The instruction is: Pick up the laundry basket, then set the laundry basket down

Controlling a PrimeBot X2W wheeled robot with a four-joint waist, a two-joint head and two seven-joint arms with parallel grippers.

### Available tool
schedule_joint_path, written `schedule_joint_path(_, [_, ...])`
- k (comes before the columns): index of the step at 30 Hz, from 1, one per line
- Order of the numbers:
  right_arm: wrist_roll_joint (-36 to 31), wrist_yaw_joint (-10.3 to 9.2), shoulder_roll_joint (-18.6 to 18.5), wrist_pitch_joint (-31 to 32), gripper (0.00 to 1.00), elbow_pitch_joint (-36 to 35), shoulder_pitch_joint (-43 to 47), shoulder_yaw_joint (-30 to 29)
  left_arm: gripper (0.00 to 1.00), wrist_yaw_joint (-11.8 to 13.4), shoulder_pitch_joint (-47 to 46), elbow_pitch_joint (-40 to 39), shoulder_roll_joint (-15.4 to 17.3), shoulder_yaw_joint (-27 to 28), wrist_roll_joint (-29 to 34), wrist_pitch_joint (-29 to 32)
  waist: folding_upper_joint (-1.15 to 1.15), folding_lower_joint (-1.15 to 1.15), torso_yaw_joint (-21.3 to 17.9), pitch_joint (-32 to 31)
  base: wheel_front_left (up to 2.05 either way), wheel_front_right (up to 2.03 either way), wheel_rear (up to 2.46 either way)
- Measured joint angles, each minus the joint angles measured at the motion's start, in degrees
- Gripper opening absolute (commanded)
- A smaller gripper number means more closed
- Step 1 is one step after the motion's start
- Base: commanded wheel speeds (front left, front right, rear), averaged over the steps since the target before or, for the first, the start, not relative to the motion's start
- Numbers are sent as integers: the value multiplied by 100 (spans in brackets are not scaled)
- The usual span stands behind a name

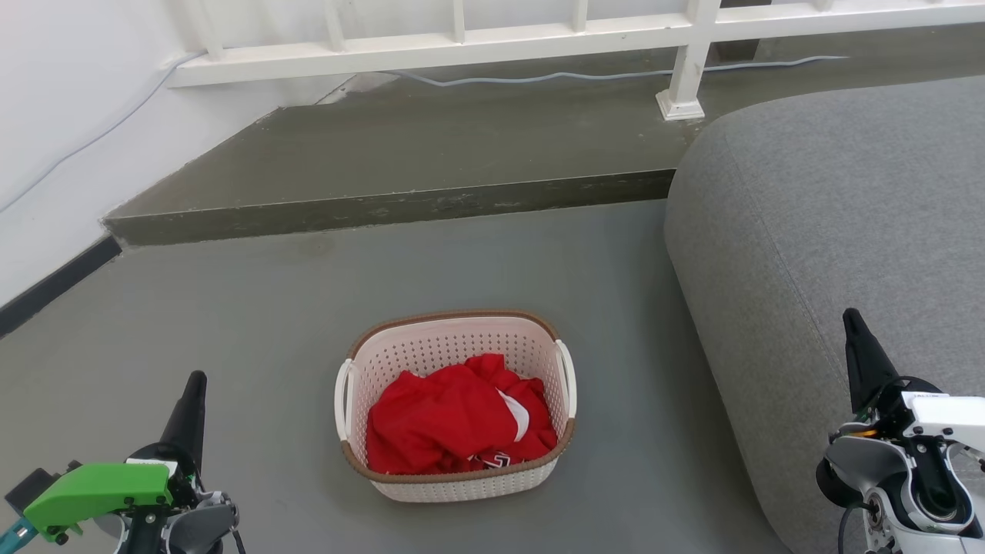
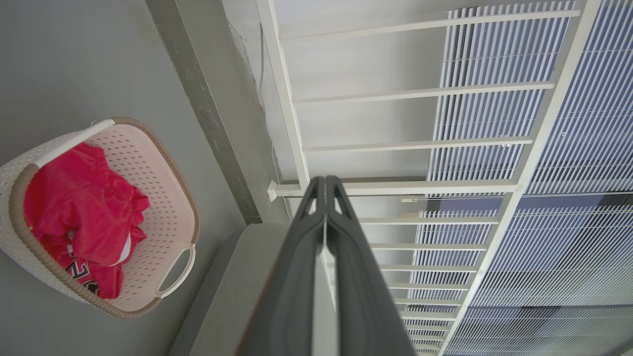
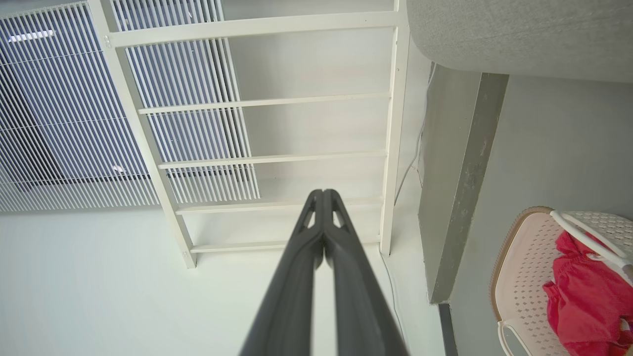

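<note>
Approach stage, nothing lifted yet. Left gripper [image 1: 195, 382] at 7 o'clock and right gripper [image 1: 851, 321] at 4 o'clock, fingers pressed together, flank the laundry basket [image 1: 459, 483]. It rests on the floor [image 1: 262, 331] at 6 o'clock, holding a red garment [image 1: 450, 419]. The next move likely calls for parting the fingers and reaching its side handles [image 1: 569, 377].

Bright, even, diffuse light leaves only faint soft shadows on the floor [image 1: 269, 323]. The head view is sharp. The left claw [image 2: 325, 179] blurs near its lens.
</note>
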Motion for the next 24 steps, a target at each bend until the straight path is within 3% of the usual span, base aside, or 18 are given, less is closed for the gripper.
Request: schedule_joint_path(24, [-3, 0, 8, 0, 0, -1, 0, -2, 0, 0, 0, 0, 0, 0, 0, 0, 0, 0, 0, 0, 0, 0, 0])
